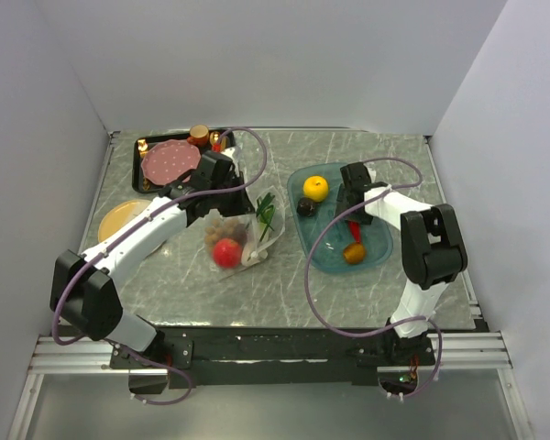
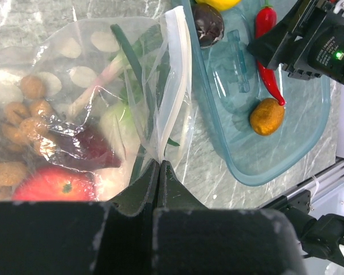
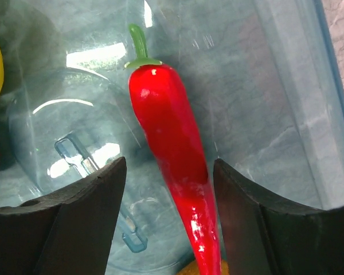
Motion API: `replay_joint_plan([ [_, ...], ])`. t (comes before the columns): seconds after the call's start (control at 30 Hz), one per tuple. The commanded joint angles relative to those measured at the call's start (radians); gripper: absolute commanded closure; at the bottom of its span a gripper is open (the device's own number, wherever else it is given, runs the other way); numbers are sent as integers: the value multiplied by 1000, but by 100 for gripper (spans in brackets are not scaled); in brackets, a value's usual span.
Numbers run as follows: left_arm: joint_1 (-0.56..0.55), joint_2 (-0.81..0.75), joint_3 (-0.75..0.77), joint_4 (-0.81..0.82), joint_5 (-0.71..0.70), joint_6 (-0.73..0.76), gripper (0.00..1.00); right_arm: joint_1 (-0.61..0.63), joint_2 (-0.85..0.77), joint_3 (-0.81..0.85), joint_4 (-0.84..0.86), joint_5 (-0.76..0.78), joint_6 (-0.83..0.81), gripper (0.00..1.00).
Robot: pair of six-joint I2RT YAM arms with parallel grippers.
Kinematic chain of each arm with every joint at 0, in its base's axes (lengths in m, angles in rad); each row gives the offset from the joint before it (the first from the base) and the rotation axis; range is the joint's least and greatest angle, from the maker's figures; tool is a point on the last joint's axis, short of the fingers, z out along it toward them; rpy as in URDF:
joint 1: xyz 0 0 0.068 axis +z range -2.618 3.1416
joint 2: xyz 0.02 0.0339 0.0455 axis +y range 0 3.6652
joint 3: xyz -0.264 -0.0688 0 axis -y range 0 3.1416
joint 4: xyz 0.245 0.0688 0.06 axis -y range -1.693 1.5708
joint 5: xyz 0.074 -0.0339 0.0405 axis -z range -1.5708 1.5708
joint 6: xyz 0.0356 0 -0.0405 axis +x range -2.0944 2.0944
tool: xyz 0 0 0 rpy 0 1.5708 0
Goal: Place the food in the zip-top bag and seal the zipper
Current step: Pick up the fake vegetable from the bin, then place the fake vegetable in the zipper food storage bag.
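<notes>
The zip-top bag point(image 1: 238, 234) point(image 2: 103, 86) lies at mid-table with a red apple point(image 1: 225, 253) point(image 2: 51, 186), a brown nut cluster point(image 2: 23, 114) and green leaves point(image 1: 267, 211) point(image 2: 137, 63) inside. Its whitish zipper point(image 2: 175, 74) runs along the open mouth edge facing the tray. My left gripper point(image 1: 227, 203) point(image 2: 159, 166) is shut, pinching the bag's film by the zipper's end. In the teal tray point(image 1: 385, 252) point(image 3: 286, 86), my right gripper point(image 1: 353, 215) point(image 3: 169, 161) stands open, straddling the red chili point(image 3: 172, 143) point(image 2: 268, 46) without squeezing it.
Also in the teal tray are a yellow round fruit point(image 1: 316, 188), a dark round piece point(image 1: 306, 207) point(image 2: 208, 24) and a small orange fruit point(image 1: 353, 254) point(image 2: 267, 116). A black tray point(image 1: 137, 147) at back left holds a pink dotted plate point(image 1: 171, 161) and a brown cup point(image 1: 199, 134). A tan plate point(image 1: 119, 218) sits left.
</notes>
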Motion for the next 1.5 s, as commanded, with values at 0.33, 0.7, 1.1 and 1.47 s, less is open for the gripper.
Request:
replay_joint_plan([
  [0.33,1,-39,3,9,23,-8,99,-28,-9,5,45,-72,4,53],
  [0.7,1,-53,-12,14,7,-22,99,-27,6,33,16,-99,4,100],
  [1.1,1,-56,17,12,-6,-43,99,50,-483,-234,328,-786,150,100],
  [1.47,1,-76,0,31,-6,-63,99,258,-266,-144,539,-1098,240,100],
])
